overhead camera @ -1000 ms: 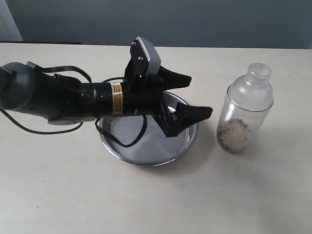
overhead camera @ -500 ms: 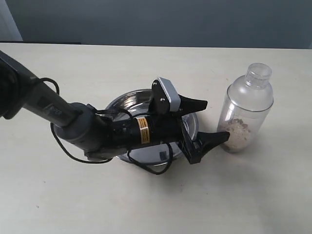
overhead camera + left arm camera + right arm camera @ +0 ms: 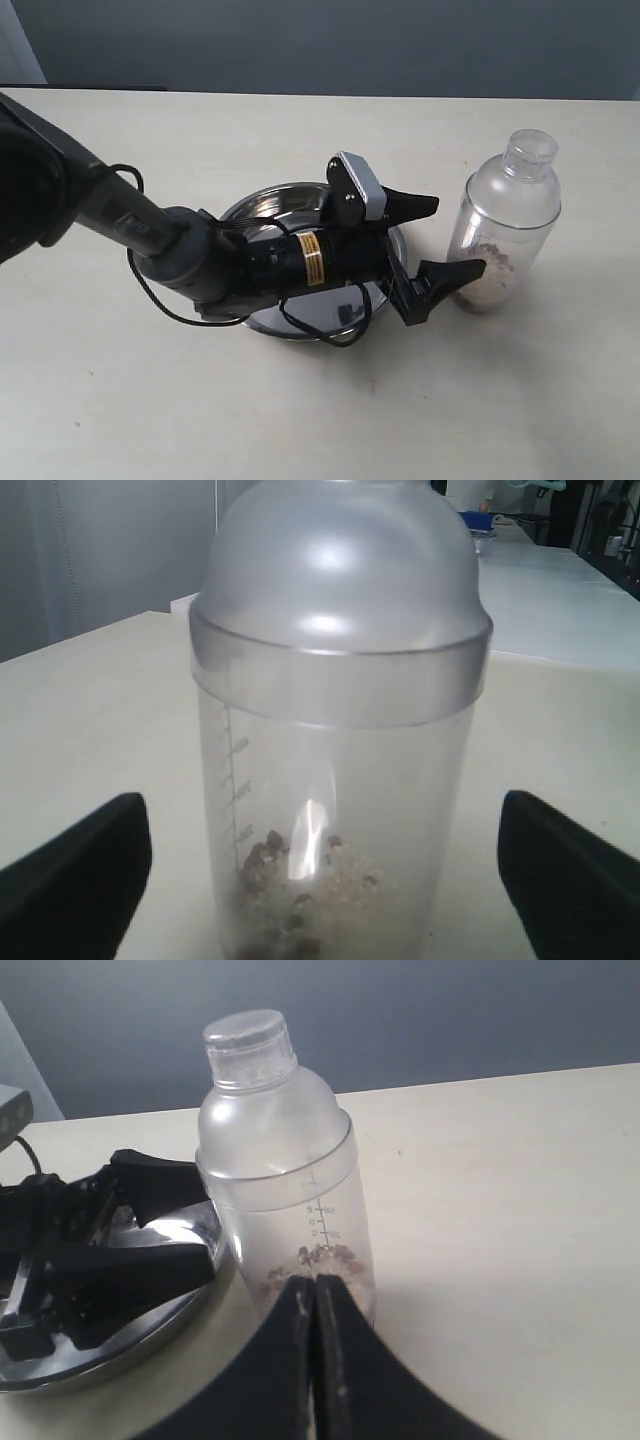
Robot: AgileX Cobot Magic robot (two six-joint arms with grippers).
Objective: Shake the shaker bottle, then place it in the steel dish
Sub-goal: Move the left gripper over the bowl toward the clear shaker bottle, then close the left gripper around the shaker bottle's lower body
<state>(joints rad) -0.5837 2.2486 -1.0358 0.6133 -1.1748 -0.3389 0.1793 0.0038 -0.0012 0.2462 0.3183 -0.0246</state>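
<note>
Left gripper [image 3: 458, 236], jaws spread, reaches across the steel dish [image 3: 262, 204] to the shaker bottle [image 3: 506, 228], which stands upright on the table [image 3: 150, 400] just beside the dish. My left wrist view shows a gap at each finger. The arm [image 3: 180, 255] and cable [image 3: 320, 335] cover most of the dish. Right gripper [image 3: 314, 1288], fingers pressed together and empty, hovers near the bottle.
</note>
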